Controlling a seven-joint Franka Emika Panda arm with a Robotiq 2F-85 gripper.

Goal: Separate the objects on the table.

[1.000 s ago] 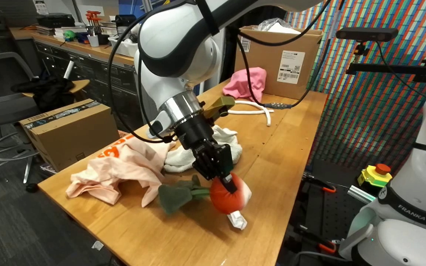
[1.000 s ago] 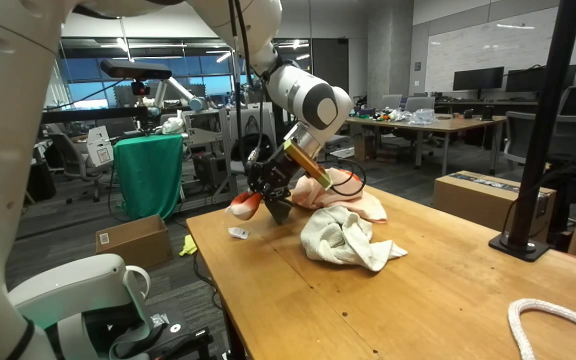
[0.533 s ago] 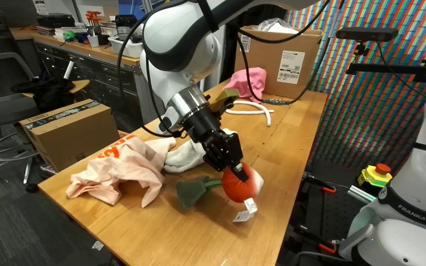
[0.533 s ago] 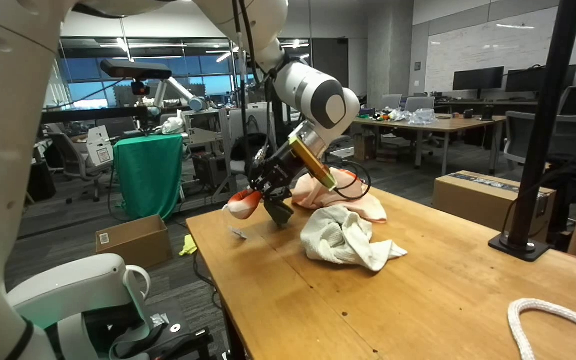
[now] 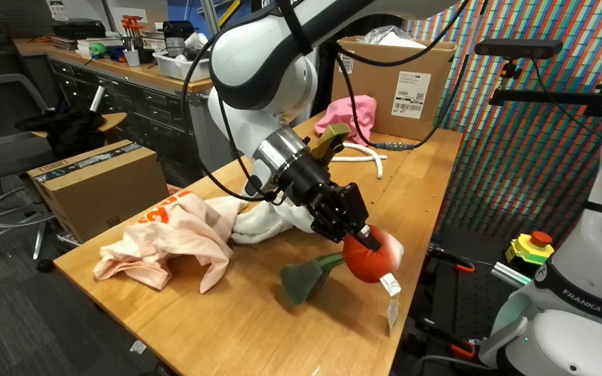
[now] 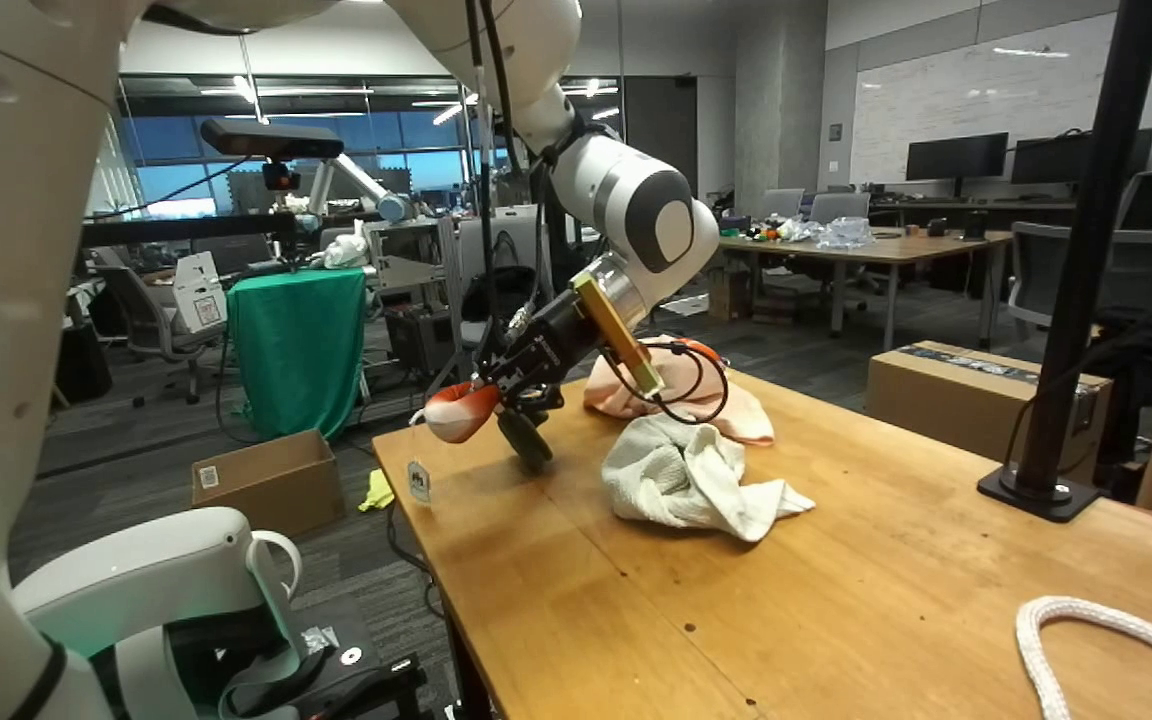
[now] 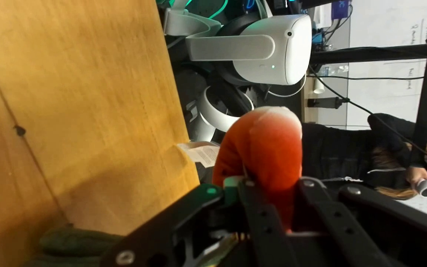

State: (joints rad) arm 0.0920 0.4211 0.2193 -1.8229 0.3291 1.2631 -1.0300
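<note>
Your gripper [image 7: 277, 185]: you have its two fingers pinched on the red body of the stuffed toy [image 5: 371, 265], held apart by the plush between them.
Toy's place: you hold that red body above the table [image 5: 196, 334], near its edge; the green leaves [image 5: 301, 282] hang lower, and you can't tell whether they touch the wood.
Paper tag [image 6: 419, 481]: dangles beneath the toy's white end.
White towel [image 6: 686, 475]: bunched on the table, just beside the peach shirt [image 5: 175, 240]; your arm [image 5: 251, 57] covers part of it in an exterior view.
Pink cloth [image 5: 343, 117]: lies heaped by the cardboard box [image 5: 371, 78], near the white rope [image 5: 378, 162].
</note>
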